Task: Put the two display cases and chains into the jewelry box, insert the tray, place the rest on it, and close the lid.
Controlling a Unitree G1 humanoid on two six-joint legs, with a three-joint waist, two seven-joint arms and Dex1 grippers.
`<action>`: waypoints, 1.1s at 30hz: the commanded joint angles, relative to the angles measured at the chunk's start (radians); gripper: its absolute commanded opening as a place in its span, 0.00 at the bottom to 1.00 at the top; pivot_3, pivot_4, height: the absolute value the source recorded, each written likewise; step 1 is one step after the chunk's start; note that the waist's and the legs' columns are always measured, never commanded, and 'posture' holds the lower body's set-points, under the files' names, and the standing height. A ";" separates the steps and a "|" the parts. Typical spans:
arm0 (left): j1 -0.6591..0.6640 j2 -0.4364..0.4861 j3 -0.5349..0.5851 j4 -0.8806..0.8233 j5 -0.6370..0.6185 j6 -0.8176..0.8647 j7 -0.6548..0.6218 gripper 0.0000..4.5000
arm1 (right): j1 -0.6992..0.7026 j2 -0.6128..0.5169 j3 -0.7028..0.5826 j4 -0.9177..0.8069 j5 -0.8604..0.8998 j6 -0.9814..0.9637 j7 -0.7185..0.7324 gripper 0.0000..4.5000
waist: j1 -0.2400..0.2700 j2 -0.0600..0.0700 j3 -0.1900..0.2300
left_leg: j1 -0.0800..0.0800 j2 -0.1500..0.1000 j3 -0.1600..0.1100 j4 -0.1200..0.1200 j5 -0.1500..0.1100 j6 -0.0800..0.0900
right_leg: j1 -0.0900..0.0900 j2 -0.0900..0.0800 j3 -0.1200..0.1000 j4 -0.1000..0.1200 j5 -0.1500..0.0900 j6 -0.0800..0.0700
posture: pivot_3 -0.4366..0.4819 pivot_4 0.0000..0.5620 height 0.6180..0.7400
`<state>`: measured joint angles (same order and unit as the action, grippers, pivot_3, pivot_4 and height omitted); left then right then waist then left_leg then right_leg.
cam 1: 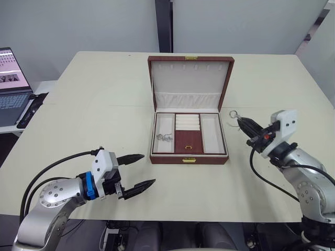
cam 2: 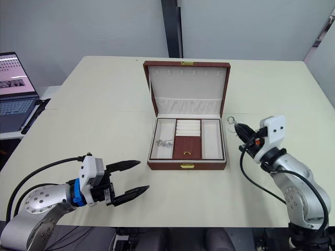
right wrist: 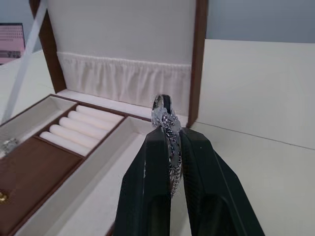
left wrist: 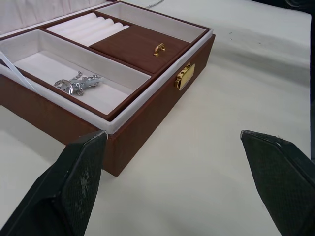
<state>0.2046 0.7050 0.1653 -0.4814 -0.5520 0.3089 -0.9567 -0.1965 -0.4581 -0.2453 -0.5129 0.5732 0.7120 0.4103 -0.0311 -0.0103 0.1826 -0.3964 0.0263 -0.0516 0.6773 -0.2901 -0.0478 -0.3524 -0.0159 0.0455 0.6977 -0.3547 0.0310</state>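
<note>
Jaws of the right gripper [right wrist: 170, 147] are pressed together on a silvery ring piece [right wrist: 166, 120], whose round loop [cam 1: 233, 114] sticks out beyond the fingertips, held above the desk just beside the right wall of the jewelry box [cam 1: 189, 157]. The left gripper [cam 1: 137, 170] hovers low over the desk near the box's front left corner, its jaws spread wide and holding nothing. The box sits at the middle of the pale cream desk [cam 1: 104, 99] with its lid [cam 1: 190, 83] standing upright, cream lining and a gathered pocket facing forward, a gold clasp on the lid's top edge. The tray [cam 1: 189, 134] is already seated in the box: cream side compartments, a ribbed ring cushion [cam 1: 188, 122] at the back centre and a brown flap [cam 1: 187, 142] with a gold pull in front of it. A second silvery piece [left wrist: 78, 84] lies in the tray's left compartment, towards its front; the right compartment holds nothing that I can see. Beyond the desk's left edge an open laptop [cam 1: 11, 86] rests on a lower surface, and grey partition walls [cam 1: 251, 23] with a dark vertical post between them close off the room behind.
</note>
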 commanded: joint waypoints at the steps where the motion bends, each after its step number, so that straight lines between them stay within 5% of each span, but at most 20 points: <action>1: 0.040 -0.017 0.032 -0.071 -0.026 0.005 0.037 1.00 | -0.088 -0.008 0.036 -0.058 0.054 0.046 -0.004 0.02 | -0.002 0.000 0.000 | 0.000 0.000 0.000 0.000 0.000 0.000 | 0.000 0.000 0.000 0.000 0.000 0.000 | 0.48 0.27 1.00; 21: 0.144 -0.049 0.055 -0.123 -0.023 -0.014 0.100 1.00 | -0.064 -0.016 0.187 0.049 0.014 0.012 0.090 0.02 | 0.000 0.000 0.000 | 0.000 0.000 0.000 0.000 0.000 0.000 | 0.000 0.000 0.000 0.000 0.000 0.000 | 0.48 0.27 1.00; 33: 0.168 -0.058 0.041 -0.110 -0.006 -0.054 0.093 1.00 | -0.050 -0.001 0.170 0.072 0.008 -0.005 0.086 0.02 | 0.000 0.000 0.000 | 0.000 0.000 0.000 0.000 0.000 0.000 | 0.000 0.000 0.000 0.000 0.000 0.000 | 0.48 0.27 1.00</action>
<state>0.3799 0.6508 0.2014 -0.5789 -0.5560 0.2706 -0.8635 -0.2409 -0.4608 -0.0558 -0.4098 0.5719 0.7235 0.4964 -0.0314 -0.0104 0.1826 -0.3966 0.0263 -0.0517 0.6773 -0.2902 -0.0478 -0.3528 -0.0158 0.0453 0.6975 -0.3547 0.0310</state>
